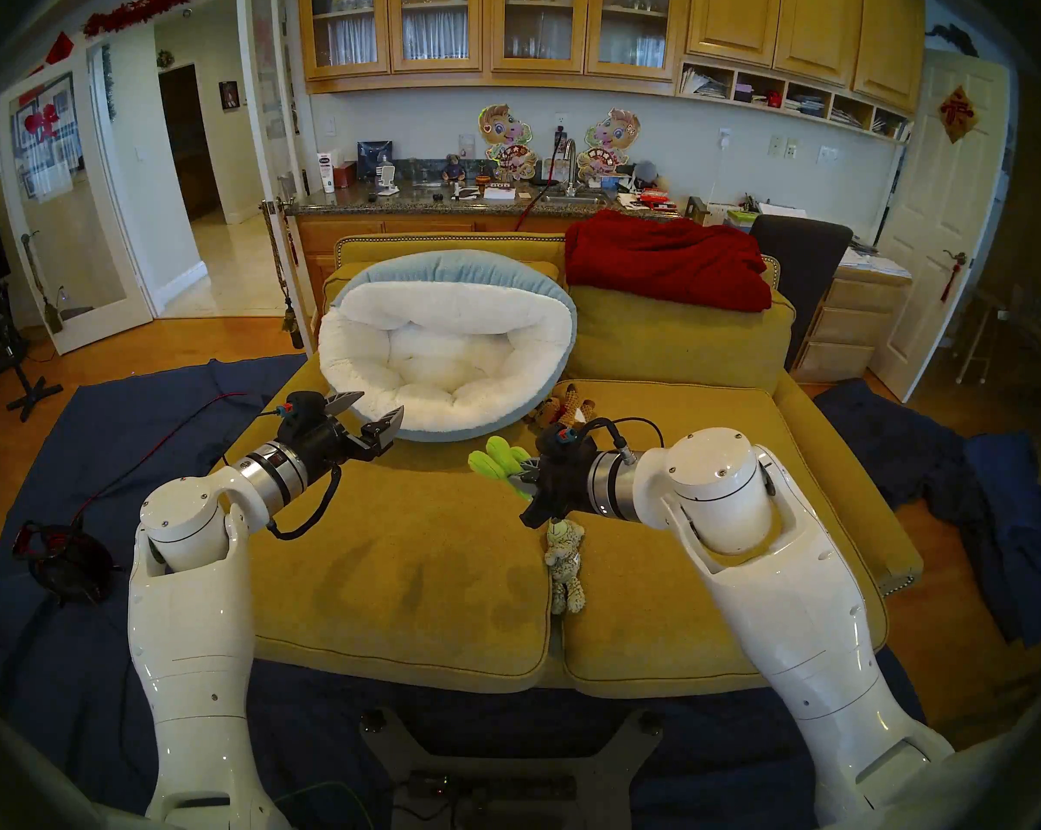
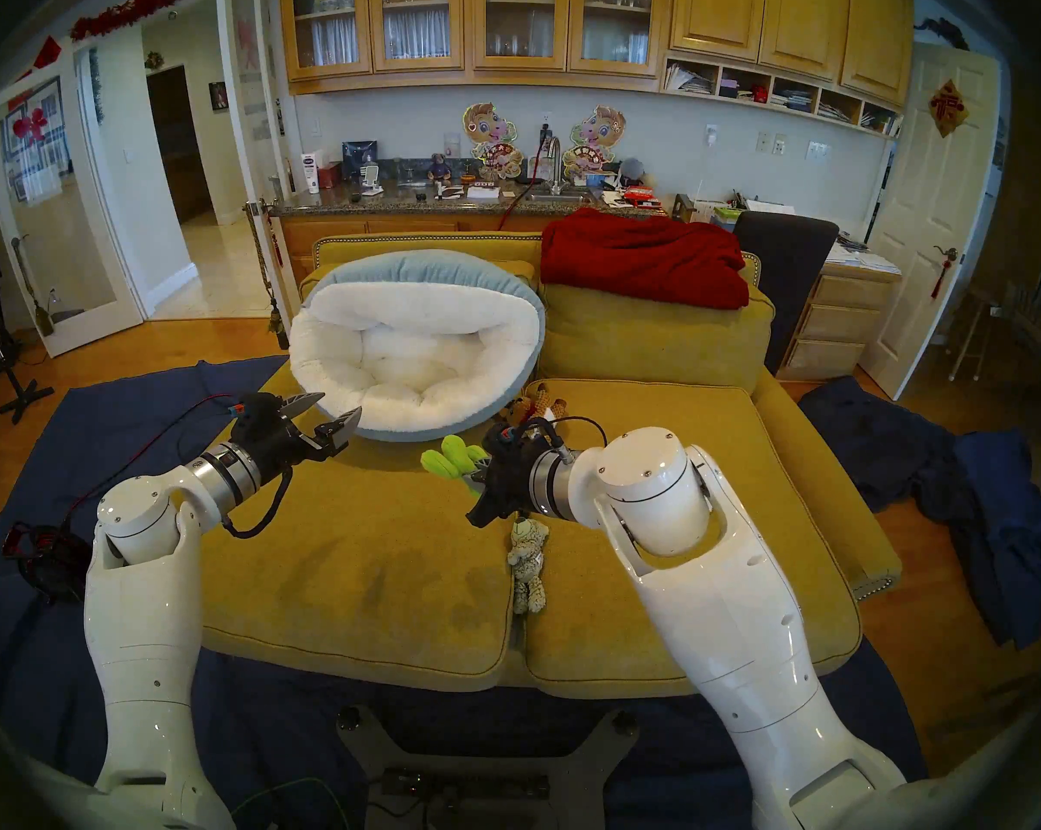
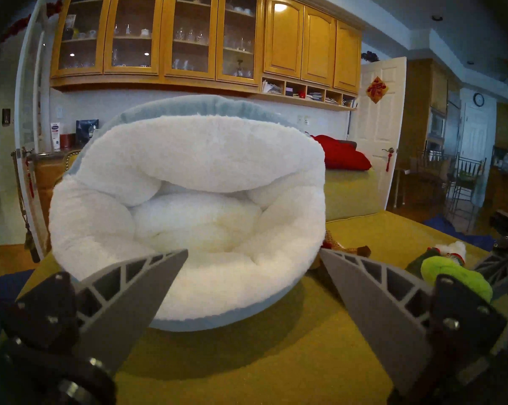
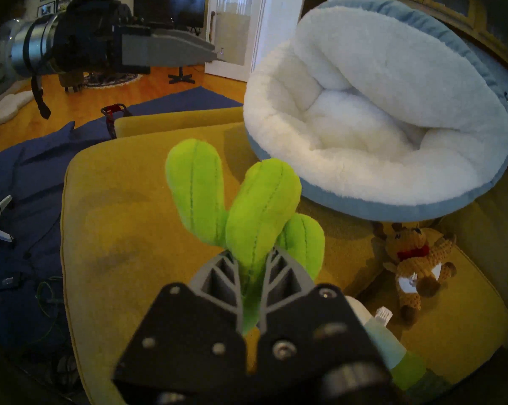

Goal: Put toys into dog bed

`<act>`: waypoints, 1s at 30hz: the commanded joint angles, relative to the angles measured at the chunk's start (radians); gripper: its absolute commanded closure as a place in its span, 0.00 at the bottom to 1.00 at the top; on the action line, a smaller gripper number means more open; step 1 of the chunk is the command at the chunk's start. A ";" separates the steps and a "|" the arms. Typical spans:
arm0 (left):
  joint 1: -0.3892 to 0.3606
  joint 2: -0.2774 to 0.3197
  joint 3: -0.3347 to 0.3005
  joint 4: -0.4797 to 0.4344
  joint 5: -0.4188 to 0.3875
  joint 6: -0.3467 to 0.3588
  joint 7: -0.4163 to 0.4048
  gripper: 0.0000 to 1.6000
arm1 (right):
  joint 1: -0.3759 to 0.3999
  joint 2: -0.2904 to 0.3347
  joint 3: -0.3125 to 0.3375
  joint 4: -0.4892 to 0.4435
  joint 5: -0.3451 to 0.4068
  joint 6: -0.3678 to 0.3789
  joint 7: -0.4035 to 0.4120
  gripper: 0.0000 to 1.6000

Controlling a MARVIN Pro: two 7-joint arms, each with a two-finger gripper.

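The dog bed (image 1: 350, 337) (image 2: 317, 337) (image 3: 80, 220) (image 4: 276, 126), white fleece inside and pale blue outside, leans tilted at the back left of the sofa with nothing in it. My right gripper (image 1: 527, 475) (image 2: 479, 472) (image 4: 251, 255) is shut on the green cactus toy (image 1: 497, 458) (image 2: 449, 458) (image 3: 454, 275) (image 4: 247, 208) and holds it above the seat, right of the bed's front. My left gripper (image 1: 380, 405) (image 2: 339, 405) (image 3: 253, 251) is open and empty at the bed's front rim. A brown knitted animal (image 1: 560, 409) (image 4: 416, 264) lies by the bed. A grey spotted cub (image 1: 566, 556) (image 2: 528, 562) lies between the seat cushions. A white-blue-green tube (image 4: 393, 346) lies under my right wrist.
A red blanket (image 1: 667, 266) is heaped on the sofa's back right cushion. The mustard seat cushions (image 1: 398, 571) spread wide in front. Navy sheets (image 1: 87, 427) cover the floor around the sofa, with a black-and-red cable bundle (image 1: 57, 559) at the left.
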 commanded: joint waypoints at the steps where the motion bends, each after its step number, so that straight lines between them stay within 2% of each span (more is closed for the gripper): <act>1: -0.020 -0.009 0.012 -0.026 -0.035 0.019 -0.036 0.00 | 0.016 -0.025 -0.015 -0.040 0.001 -0.041 -0.011 1.00; 5: -0.023 -0.003 0.018 -0.026 -0.064 0.059 -0.087 0.00 | 0.016 -0.026 -0.018 -0.039 0.003 -0.048 -0.015 1.00; 9: -0.031 0.013 0.015 -0.019 -0.106 0.128 -0.161 0.00 | 0.015 -0.025 -0.021 -0.039 0.006 -0.056 -0.020 1.00; 17: -0.037 0.021 0.012 -0.011 -0.132 0.197 -0.216 0.00 | 0.013 -0.025 -0.020 -0.042 0.011 -0.064 -0.024 1.00; 23: -0.053 0.016 0.008 -0.015 -0.181 0.319 -0.269 0.00 | 0.013 -0.026 -0.020 -0.042 0.013 -0.068 -0.029 1.00; 30: -0.060 0.028 0.015 -0.009 -0.182 0.372 -0.290 0.00 | 0.012 -0.028 -0.021 -0.043 0.014 -0.074 -0.035 1.00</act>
